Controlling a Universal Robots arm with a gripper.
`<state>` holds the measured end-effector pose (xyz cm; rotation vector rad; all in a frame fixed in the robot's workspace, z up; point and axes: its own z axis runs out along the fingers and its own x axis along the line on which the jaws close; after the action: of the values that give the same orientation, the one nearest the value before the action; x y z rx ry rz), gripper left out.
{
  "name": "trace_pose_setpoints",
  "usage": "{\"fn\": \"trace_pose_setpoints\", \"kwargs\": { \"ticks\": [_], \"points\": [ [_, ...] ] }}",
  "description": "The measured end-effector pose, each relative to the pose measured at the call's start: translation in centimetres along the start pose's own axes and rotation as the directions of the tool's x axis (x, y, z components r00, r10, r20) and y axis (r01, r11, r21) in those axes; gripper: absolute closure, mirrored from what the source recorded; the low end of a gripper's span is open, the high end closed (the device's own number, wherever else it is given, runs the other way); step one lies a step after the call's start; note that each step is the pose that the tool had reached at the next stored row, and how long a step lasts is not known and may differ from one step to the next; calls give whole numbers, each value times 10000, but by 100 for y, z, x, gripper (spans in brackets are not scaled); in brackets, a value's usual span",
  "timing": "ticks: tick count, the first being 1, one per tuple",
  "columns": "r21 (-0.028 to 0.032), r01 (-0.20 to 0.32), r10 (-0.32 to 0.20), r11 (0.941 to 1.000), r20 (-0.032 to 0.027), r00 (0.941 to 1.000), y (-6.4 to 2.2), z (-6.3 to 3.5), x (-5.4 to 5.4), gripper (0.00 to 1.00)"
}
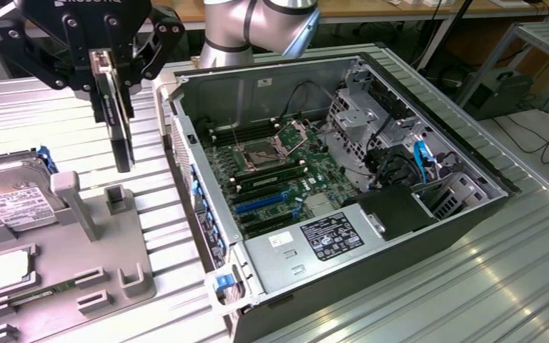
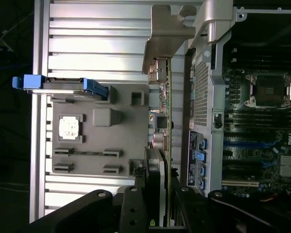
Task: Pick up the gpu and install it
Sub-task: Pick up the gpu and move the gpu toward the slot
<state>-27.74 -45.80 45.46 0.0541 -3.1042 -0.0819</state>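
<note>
The gpu point(image 1: 122, 139) hangs edge-on and upright, clamped at its upper end by my gripper point(image 1: 111, 71). It is in the air above the grey fixture tray point(image 1: 112, 250), at the exterior view's left of the open computer case point(image 1: 465, 179). In the wrist view the gpu point(image 2: 168, 121) shows its green board edge, its black shroud and its silver end bracket point(image 2: 167, 34) at the far end. My gripper point(image 2: 160, 216) has black fingers point(image 2: 131, 208) pressed on both faces of the card. The motherboard point(image 1: 274, 168) with blue expansion slots point(image 1: 260, 204) lies inside the case, apart from the card.
A silver hard drive point(image 1: 12, 196) with blue rails stands on the tray, and a square processor chip point(image 1: 9, 270) lies nearer the front. The case's perforated rear wall point(image 2: 200, 92) is close beside the card. A black box point(image 1: 394, 211) and cables are at the case's right end in the exterior view.
</note>
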Motion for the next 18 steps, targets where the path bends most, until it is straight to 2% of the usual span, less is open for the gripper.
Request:
{"fn": "trace_pose_setpoints", "kwargs": {
  "ticks": [3,6,9,15,18],
  "points": [
    [4,37,-37,10000,23,10000,1,1,-5,72],
    [8,92,-92,10000,106,9999,1,4,-10,72],
    [13,184,-184,9998,126,9998,1,5,-34,72],
    [21,223,-223,9998,250,9994,0,9,-76,72],
    [21,223,-223,9997,260,9994,-1,10,-112,72]
  ]
}}
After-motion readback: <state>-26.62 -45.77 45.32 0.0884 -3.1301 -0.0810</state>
